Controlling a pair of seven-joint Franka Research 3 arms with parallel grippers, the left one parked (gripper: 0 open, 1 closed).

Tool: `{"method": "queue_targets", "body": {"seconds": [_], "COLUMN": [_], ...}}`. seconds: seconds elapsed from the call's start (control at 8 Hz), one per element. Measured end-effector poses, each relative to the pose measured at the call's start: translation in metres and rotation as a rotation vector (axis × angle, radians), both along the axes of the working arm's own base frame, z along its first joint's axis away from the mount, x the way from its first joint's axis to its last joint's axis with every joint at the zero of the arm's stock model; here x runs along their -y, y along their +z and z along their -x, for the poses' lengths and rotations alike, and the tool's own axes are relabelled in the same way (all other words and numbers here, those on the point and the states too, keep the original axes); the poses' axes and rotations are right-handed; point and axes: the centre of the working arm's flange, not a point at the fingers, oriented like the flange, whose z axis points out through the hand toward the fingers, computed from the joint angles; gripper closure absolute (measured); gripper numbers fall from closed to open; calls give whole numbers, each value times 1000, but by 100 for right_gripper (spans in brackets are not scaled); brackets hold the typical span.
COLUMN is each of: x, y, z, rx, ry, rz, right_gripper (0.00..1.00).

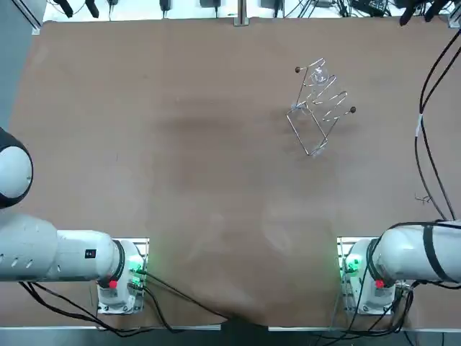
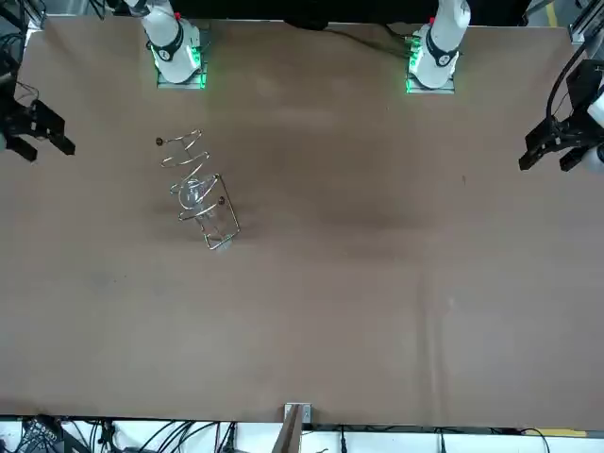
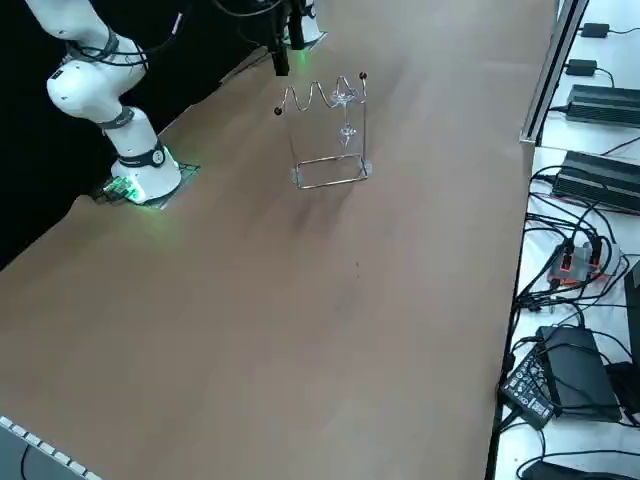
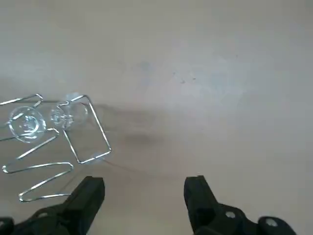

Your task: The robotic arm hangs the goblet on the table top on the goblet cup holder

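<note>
The goblet (image 3: 346,104) hangs upside down from the wavy top rail of the wire goblet cup holder (image 3: 330,181), which stands on the brown bench (image 1: 180,180) in the far part of the robot's right half. Only the right side view shows the glass hanging by its foot, clear of the bench. From overhead the goblet (image 1: 319,76) reads only as a pale glint among the wires. The front view places the right gripper (image 2: 31,127) near the bench edge on the robot's right, well apart from the holder. In the wrist view the fingers (image 4: 93,188) are spread over bare bench, with the goblet (image 4: 68,115) apart from them.
</note>
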Motion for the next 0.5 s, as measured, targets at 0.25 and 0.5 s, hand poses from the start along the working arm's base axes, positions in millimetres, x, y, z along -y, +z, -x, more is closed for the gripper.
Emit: {"method": "queue_targets", "body": {"seconds": [0.25,0.5], "x": [1,-1], "y": [3,3], "z": [4,7], "rx": [0,-18], "ry": [6,1], "rz": [25,37], "right_gripper": [0,0]}}
